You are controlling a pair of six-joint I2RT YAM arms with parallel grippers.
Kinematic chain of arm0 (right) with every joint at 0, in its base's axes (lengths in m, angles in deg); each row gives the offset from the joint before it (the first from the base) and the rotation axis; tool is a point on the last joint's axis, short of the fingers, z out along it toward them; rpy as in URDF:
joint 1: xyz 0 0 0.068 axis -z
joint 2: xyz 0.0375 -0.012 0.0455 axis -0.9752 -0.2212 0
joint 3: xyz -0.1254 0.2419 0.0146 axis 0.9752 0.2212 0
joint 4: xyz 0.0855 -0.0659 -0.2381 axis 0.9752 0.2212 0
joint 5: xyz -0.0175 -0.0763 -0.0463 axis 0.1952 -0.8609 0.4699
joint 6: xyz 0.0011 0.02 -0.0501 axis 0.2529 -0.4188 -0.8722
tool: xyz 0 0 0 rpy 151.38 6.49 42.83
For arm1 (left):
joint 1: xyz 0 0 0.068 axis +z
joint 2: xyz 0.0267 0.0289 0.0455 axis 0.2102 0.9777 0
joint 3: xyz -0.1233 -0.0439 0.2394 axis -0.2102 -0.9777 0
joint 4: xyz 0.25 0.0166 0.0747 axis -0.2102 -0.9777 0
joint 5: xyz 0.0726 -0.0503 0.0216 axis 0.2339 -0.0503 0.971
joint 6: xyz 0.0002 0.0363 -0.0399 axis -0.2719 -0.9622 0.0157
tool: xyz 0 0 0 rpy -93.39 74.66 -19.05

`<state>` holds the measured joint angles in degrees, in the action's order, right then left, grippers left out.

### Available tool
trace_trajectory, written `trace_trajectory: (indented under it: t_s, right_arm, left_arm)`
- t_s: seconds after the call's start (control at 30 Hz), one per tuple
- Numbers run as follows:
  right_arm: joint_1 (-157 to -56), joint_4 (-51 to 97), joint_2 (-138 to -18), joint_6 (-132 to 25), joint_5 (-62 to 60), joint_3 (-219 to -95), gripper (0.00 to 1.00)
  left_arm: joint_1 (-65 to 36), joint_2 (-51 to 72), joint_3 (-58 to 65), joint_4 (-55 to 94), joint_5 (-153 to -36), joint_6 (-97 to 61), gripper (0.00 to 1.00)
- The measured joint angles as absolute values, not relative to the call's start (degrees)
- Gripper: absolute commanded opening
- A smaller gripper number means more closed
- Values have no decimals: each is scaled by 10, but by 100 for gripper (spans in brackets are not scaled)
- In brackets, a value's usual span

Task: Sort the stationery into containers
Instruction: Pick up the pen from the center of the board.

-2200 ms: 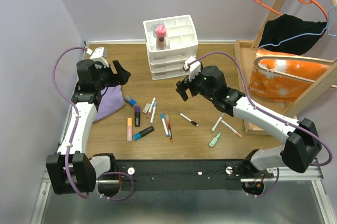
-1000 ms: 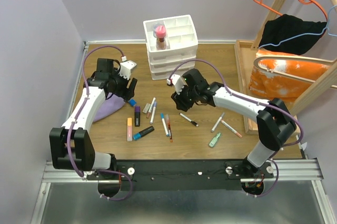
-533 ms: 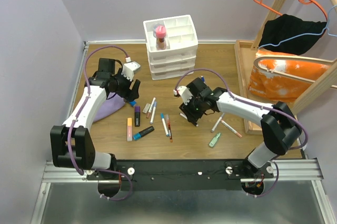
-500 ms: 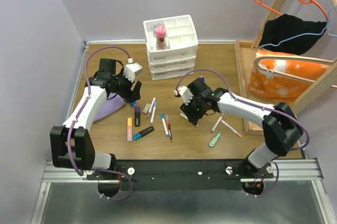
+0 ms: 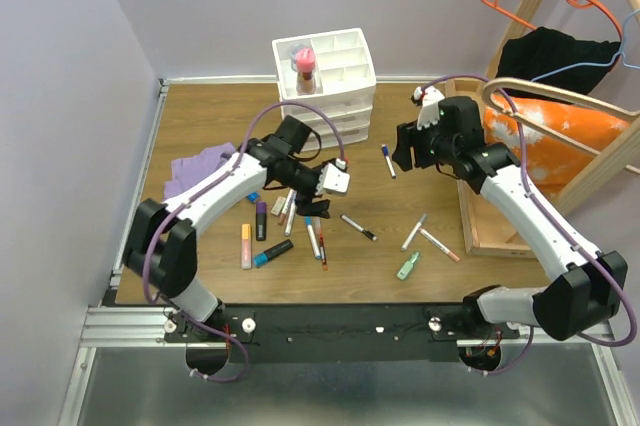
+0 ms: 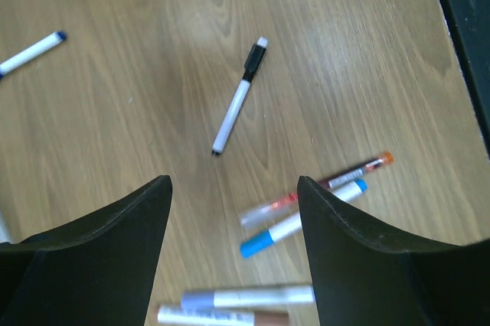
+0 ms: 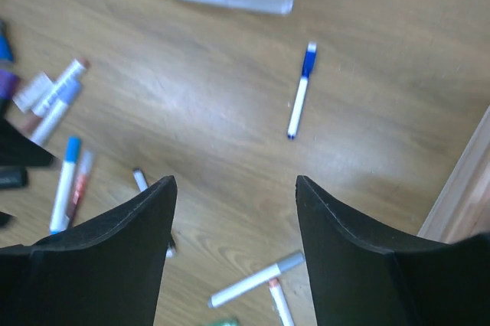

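I see the wooden table [image 5: 200,116] shut in by lilac walls [image 5: 60,96] at the left and back. Its widest bare stretch is the back-left corner, and a narrower lane runs between the organiser and the wooden tray-frame [image 5: 470,208] lining the right edge. An orange bundle [image 5: 560,136] leans over that frame, close behind my right gripper. The white plastic organiser [image 5: 325,81] stands at the back middle, three drawers with open divided compartments on top, one holding a pink-capped bottle [image 5: 305,68]. A rumpled purple cloth [image 5: 195,168] lies beside the left arm [image 5: 212,191]. My left gripper [image 6: 233,188] hangs over the pen cluster in the middle, jaws spread with nothing between them; a black-capped white pen [image 6: 240,96] lies just ahead of it. My right gripper [image 7: 233,188] hovers right of the organiser, jaws likewise spread and empty, above a slim blue-capped pen [image 7: 301,90] lying alone on the wood. More stationery is scattered on the near half: an orange highlighter [image 5: 246,244], a purple marker [image 5: 261,220], a stubby green marker [image 5: 407,266]
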<state>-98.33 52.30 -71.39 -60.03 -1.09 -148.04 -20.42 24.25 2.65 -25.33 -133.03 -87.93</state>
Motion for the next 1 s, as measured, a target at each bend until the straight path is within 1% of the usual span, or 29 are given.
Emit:
trace_trajectory:
  t_s: [0.2, 0.33, 0.53, 0.83, 1.0]
  right_arm:
    - [-989, 507, -713, -590, -23, -1546, 72]
    - [-989, 490, -725, -590, 18, -1591, 72]
    - [-990, 465, -731, -568, 63, -1600, 74]
    - [-990, 433, -733, -560, 78, -1609, 76]
    - [-990, 421, -735, -560, 78, -1610, 77]
  left_arm:
    - [-249, 351, 61, -214, -1354, -931, 67]
    - [-270, 414, 93, -193, -1373, -953, 62]
    - [-303, 477, 131, -181, -1387, -961, 55]
    - [-330, 523, 151, -191, -1387, -951, 52]
    - [-336, 552, 199, -217, -1364, -940, 50]
